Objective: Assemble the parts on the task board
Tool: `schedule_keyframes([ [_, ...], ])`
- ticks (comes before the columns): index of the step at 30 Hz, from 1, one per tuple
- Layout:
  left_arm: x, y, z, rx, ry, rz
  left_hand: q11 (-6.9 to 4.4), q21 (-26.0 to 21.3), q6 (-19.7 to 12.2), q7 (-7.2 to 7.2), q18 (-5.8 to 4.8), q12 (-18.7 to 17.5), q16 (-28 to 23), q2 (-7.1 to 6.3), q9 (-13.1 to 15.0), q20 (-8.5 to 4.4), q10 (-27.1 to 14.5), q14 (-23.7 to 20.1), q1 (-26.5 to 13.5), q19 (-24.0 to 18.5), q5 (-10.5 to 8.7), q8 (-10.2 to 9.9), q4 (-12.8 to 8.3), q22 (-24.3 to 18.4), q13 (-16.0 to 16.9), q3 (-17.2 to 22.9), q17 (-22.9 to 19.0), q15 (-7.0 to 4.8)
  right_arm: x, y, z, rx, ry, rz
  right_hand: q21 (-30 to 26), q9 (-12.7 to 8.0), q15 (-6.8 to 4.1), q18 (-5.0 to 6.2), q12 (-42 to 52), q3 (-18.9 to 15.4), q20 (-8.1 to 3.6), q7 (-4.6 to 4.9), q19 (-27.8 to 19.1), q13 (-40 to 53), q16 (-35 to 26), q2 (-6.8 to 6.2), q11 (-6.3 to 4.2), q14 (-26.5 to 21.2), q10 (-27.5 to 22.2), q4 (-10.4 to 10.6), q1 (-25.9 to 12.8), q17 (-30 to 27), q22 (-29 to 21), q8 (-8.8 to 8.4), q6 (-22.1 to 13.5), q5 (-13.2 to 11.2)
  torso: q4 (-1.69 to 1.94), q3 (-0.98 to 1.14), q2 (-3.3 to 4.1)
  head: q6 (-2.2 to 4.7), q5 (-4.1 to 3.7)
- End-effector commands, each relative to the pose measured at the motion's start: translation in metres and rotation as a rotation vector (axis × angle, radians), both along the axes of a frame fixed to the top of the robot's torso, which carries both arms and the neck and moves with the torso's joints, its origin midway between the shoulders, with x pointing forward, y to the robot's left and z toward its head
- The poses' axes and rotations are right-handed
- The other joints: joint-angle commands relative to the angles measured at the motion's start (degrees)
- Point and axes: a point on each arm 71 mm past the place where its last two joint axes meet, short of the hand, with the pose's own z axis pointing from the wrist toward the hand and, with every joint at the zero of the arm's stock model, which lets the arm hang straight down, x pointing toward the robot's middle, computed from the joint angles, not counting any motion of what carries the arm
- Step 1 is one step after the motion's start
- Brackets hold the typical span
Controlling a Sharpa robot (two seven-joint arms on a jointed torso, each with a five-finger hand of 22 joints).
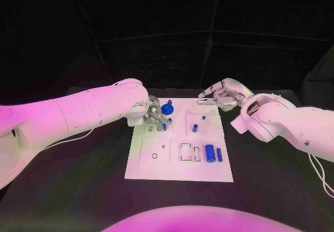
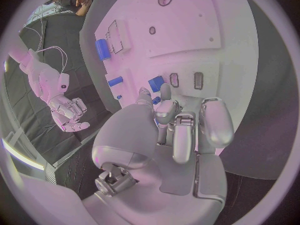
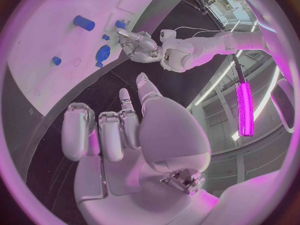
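Observation:
The white task board (image 1: 177,166) lies in the middle of the table. My left hand (image 1: 154,115) hovers over its far left part, thumb and a finger pinching a small blue part (image 2: 155,100), next to a blue block (image 2: 156,83) and two slots (image 2: 185,80). A round blue part (image 1: 168,109) stands just beyond the hand. A blue peg (image 1: 195,128) stands mid-board, and a thick blue cylinder (image 1: 209,153) and a thin blue bar (image 1: 219,154) lie at the near right. My right hand (image 1: 219,99) hangs over the far right corner, fingers (image 3: 100,132) curled, holding nothing.
Near the board's left front are a square recess with a ring outline (image 1: 155,156) and rectangular cut-outs (image 1: 186,151). Black table (image 1: 83,169) surrounds the board on all sides. My left forearm (image 1: 90,111) crosses the table's left side, and the right forearm (image 1: 285,123) its right side.

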Motion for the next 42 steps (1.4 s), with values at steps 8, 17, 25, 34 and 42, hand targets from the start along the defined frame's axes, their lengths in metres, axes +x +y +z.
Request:
schedule_keyframes([
  [8, -0.0005, -0.0025, -0.0005, 0.02, 0.009, -0.011, -0.14, 0.36, -0.34, -0.08, -0.56, 0.52, 0.17, -0.08, 0.34, -0.05, 0.48, 5.95, 0.57, 0.32, 0.14, 0.76, -0.06, 0.28, 0.24, 0.72, 15.09, -0.57, 0.0006, 0.0022, 0.0009, -0.003, -0.002, 0.011, -0.17, -0.06, -0.15, -0.7, -0.39, -0.34, -0.13, 0.14, -0.11, 7.75, -0.32, 0.08, -0.02, 4.31, 0.7, 0.09, -0.45, 7.4, -0.09, 0.29, 0.03, 0.21, 0.07, 0.03, -0.03, -0.2, -0.02],
  [17, -0.0003, -0.0023, -0.0008, 0.024, 0.013, -0.012, -0.15, 0.38, -0.4, -0.09, -0.56, 0.51, 0.17, -0.07, 0.43, -0.06, 0.46, 5.95, 0.62, 0.31, 0.13, 0.86, -0.12, 0.31, 0.2, 0.82, 15.09, -0.58, 0.0013, 0.005, 0.0002, -0.006, 0.001, 0.018, -0.18, -0.05, -0.15, -0.7, -0.36, -0.4, -0.13, 0.13, -0.13, 7.77, -0.33, 0.09, -0.02, 4.31, 0.72, 0.14, -0.51, 7.4, -0.11, 0.31, 0.04, 0.22, 0.03, 0.06, -0.01, -0.3, -0.09],
  [25, -0.0012, -0.0032, -0.0013, 0.029, 0.023, -0.021, -0.21, 0.56, -1.14, -0.14, -0.59, 0.6, 0.17, -0.11, 1.2, -0.13, 0.44, 5.95, 1.88, 0.21, 0.14, 1.74, -1.45, 0.61, 0.27, 2.18, 15.09, -0.63, 0.0016, 0.0069, 0.0, -0.006, 0.001, 0.023, -0.19, -0.04, -0.15, -0.69, -0.32, -0.46, -0.13, 0.12, -0.14, 7.81, -0.37, 0.11, -0.02, 4.29, 0.74, 0.19, -0.56, 7.32, -0.13, 0.34, 0.06, 0.24, 0.02, 0.11, 0.03, -0.42, -0.2],
  [34, -0.002, -0.0043, -0.0016, 0.031, 0.028, -0.027, -0.28, 0.6, -1.85, -0.23, -0.57, 0.52, 0.17, -0.12, 1.8, -0.16, 0.31, 5.95, 3.54, 0.02, 0.13, 2.39, -3.24, 0.73, 0.14, 4.21, 15.09, -0.69, 0.002, 0.0077, -0.0002, -0.006, 0.001, 0.023, -0.19, -0.04, -0.15, -0.69, -0.32, -0.46, -0.13, 0.12, -0.14, 7.81, -0.37, 0.11, -0.02, 4.29, 0.74, 0.19, -0.56, 7.32, -0.13, 0.34, 0.06, 0.24, 0.12, 0.05, 0.01, -0.6, -0.27],
  [42, -0.0034, -0.0061, -0.0016, 0.029, 0.03, -0.035, -0.38, 0.66, -2.28, -0.33, -0.56, 0.41, 0.17, -0.1, 1.98, -0.23, 0.19, 5.95, 4.76, -0.05, 0.15, 2.51, -4.46, 0.87, 0.03, 5.83, 15.09, -0.76, 0.0025, 0.0085, -0.0005, -0.006, 0.002, 0.025, -0.2, -0.03, -0.15, -0.69, -0.32, -0.5, -0.13, 0.11, -0.15, 7.8, -0.36, 0.14, -0.03, 4.29, 0.73, 0.22, -0.57, 7.34, -0.13, 0.37, 0.09, 0.28, 0.05, 0.04, 0.0, -0.63, -0.22],
])
